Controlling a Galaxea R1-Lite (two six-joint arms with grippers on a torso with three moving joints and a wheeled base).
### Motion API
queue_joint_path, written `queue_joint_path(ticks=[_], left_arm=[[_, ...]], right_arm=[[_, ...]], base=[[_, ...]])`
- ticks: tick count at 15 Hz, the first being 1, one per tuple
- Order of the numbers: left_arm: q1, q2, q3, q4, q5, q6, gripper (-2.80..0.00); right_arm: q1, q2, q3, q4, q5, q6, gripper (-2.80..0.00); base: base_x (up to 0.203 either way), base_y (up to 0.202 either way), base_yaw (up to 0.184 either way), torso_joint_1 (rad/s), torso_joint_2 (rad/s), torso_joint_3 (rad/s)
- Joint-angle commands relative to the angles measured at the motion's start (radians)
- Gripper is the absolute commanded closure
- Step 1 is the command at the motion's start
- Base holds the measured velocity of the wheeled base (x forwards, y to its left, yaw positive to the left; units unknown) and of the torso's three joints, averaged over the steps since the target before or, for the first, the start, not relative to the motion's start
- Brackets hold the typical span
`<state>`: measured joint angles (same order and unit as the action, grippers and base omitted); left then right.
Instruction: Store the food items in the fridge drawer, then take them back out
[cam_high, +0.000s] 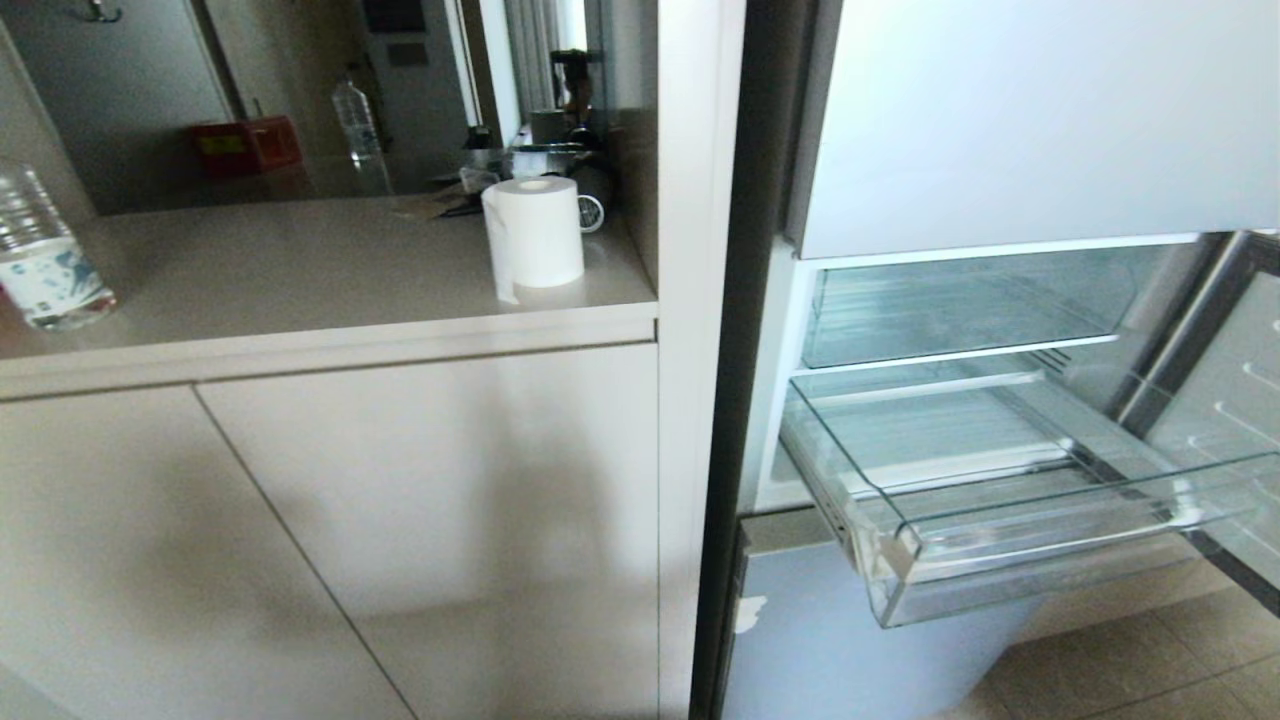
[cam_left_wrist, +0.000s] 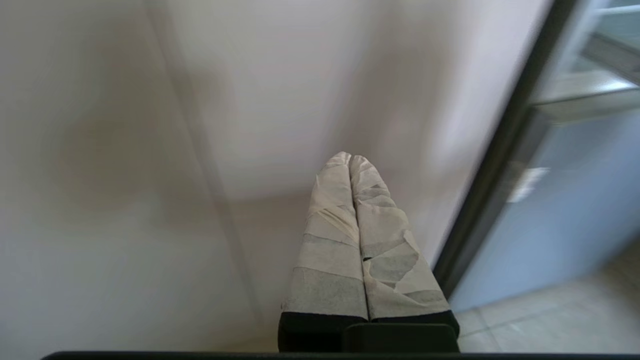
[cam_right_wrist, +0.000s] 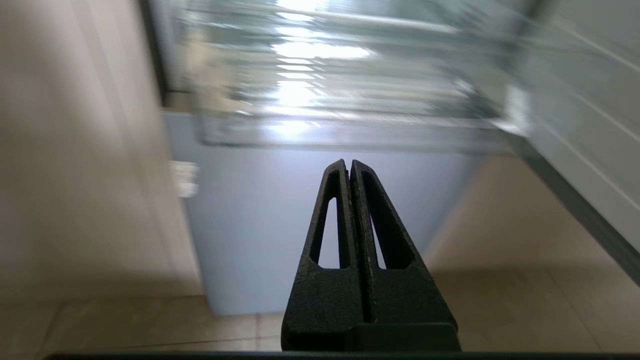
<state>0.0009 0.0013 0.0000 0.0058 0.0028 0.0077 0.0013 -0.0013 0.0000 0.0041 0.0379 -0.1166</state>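
Both grippers are pressed shut and hold nothing. Right gripper hangs low, pointing at the pale-blue lower fridge door, under the fridge drawer. Left gripper, with tape on its fingers, hangs low in front of the beige cabinet door.

The clear drawer is pulled out of the open fridge. It looks empty. The two red food items do not show in any view, so I cannot tell where they are. I think the task is either at its very start or all done; the pictures do not say which.

On the counter, next to the fridge, a roll of white paper stands near the right edge. A water bottle stands at the left edge. Nothing blocks the way into the drawer.
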Motion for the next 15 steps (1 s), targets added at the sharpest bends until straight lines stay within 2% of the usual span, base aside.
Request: queue_joint_path(ticks=[1,11,15], left_arm=[[0.001,0.000,0.000,0.000,0.000,0.000,0.00],[0.001,0.000,0.000,0.000,0.000,0.000,0.00],[0.001,0.000,0.000,0.000,0.000,0.000,0.00]], right_arm=[[0.000,0.000,0.002,0.000,0.000,0.017,0.00],[0.000,0.000,0.000,-0.001,0.000,0.035,0.00],[0.000,0.002,-0.021,-0.001,-0.020,0.037,0.00]], base=[[-0.001,0.008,-0.170,0.002,0.00,0.003],[0.001,0.008,-0.170,0.001,0.00,0.003],[0.000,0.001,-0.023,0.000,0.00,0.001]])
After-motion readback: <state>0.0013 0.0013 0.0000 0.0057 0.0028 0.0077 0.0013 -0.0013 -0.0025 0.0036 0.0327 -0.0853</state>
